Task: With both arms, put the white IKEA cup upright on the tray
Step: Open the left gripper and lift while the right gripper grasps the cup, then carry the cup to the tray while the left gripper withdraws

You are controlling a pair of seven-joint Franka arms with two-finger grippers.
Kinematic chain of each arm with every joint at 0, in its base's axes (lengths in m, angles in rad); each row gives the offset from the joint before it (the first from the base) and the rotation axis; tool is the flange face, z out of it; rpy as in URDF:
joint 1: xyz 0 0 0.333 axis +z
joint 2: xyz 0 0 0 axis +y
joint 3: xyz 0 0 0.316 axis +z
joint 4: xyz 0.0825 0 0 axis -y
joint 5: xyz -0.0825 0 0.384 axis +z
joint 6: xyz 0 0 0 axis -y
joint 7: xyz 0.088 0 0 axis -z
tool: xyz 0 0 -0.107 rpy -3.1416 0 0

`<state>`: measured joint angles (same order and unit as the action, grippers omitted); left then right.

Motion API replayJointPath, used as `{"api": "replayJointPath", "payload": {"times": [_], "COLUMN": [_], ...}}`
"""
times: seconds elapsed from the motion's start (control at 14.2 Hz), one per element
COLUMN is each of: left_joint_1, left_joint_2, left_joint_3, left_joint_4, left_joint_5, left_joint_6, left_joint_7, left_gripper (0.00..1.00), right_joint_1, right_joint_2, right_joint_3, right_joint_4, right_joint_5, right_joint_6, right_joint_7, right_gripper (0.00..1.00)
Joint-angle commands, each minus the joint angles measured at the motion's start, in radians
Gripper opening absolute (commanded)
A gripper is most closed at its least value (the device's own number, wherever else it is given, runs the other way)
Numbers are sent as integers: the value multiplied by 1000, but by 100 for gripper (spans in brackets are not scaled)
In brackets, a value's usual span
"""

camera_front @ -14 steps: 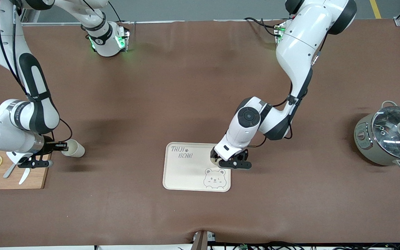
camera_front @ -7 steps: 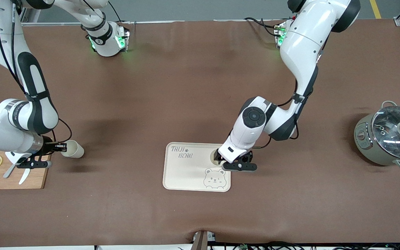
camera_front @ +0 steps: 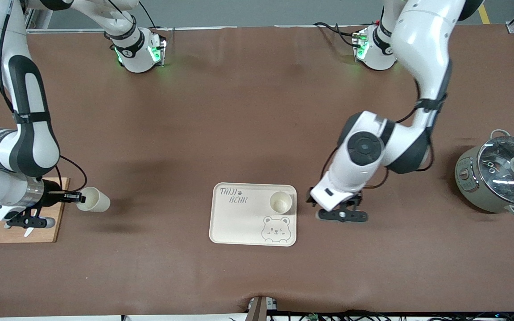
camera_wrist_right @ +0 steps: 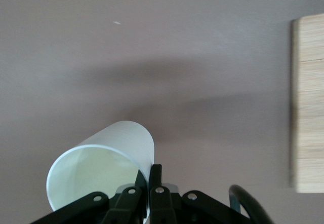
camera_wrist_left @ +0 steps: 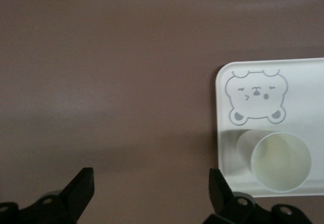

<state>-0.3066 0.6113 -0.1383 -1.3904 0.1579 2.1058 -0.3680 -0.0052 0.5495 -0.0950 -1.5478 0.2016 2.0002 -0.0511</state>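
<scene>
One white cup (camera_front: 280, 202) stands upright on the cream tray (camera_front: 239, 223), in the corner above the bear face. It shows mouth-up in the left wrist view as well, cup (camera_wrist_left: 281, 161) on tray (camera_wrist_left: 304, 82). My left gripper (camera_front: 335, 206) hangs open and holds nothing, over the bare table beside the tray toward the left arm's end; its fingers (camera_wrist_left: 81, 186) stand wide apart. A second white cup (camera_front: 94, 199) is tipped on its side beside the wooden board. My right gripper (camera_front: 75, 196) is shut on that cup's rim (camera_wrist_right: 144, 171), one finger inside the mouth.
A wooden cutting board (camera_front: 38, 234) with lemon slices and a knife lies at the right arm's end, partly under the right wrist; its edge shows as board (camera_wrist_right: 309, 102). A grey pot with a glass lid (camera_front: 502, 178) stands at the left arm's end.
My left gripper has drawn away from the cup on the tray toward the left arm's end, leaving it standing. My right gripper has closed fully on the second cup's rim and the arm has risen.
</scene>
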Motion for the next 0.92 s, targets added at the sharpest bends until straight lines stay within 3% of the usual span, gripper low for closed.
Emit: {"api": "replayJointPath", "payload": {"times": [0.0, 0.56, 0.85], "left_joint_1": [88, 227, 291], "left_joint_2": [-71, -149, -228], "left_joint_3": [-14, -14, -15], "left_joint_4": [-24, -61, -119], "left_joint_5": [9, -21, -64], "left_joint_6": [-85, -185, -188], "left_joint_7": [153, 356, 417], "left_gripper": [100, 100, 100], "right_joint_1": [85, 296, 390], "right_joint_2": [-2, 119, 144], "right_joint_3": [-3, -2, -2], "right_joint_4": [23, 195, 219], "right_joint_5": [18, 22, 29], "right_joint_6": [-14, 0, 34], "right_joint_7": [179, 632, 801], "right_gripper": [0, 0, 0]}}
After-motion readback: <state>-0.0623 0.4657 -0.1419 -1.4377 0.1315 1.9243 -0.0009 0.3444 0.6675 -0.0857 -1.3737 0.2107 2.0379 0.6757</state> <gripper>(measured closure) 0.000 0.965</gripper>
